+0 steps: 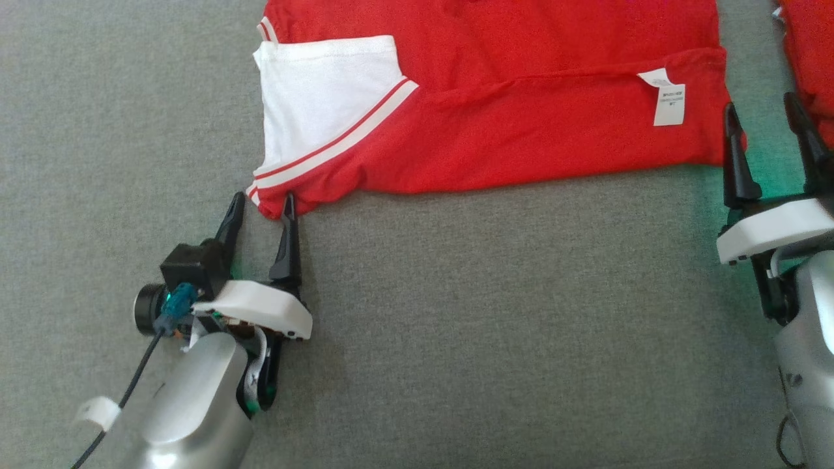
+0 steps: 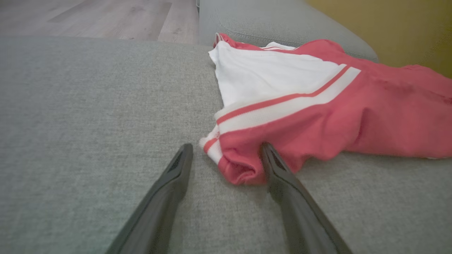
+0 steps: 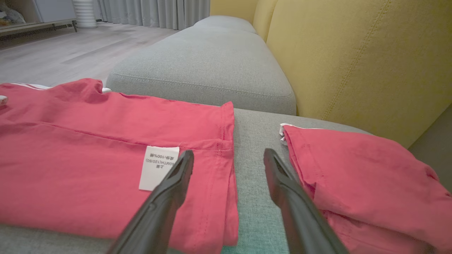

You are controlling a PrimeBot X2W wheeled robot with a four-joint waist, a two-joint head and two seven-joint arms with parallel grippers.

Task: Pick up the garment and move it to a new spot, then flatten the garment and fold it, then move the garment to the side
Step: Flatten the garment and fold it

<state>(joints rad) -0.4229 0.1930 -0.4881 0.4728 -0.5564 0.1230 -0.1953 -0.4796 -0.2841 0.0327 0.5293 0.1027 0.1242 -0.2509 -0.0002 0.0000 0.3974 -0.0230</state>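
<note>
Gaping empty at garment (image 1: 521, 130): left claw (image 1: 263, 198), right claw (image 1: 761, 104) (right wrist shows second garment (image 3: 353, 169)).

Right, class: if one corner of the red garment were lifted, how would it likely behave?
Probably floppy: the red garment lies folded, its corner bunched. Likely light, being thin cloth. It may drag on the textured grey cushion.

You get soft, even light. Head view slightly grainy. Faint shadow under the garment (image 1: 521, 130). Green glow tints the cushion (image 1: 456, 312) by the right gripper (image 1: 761, 104). Wrist views: red washes to pink, fingers (image 2: 159, 211) blur toward the bottom edge.
</note>
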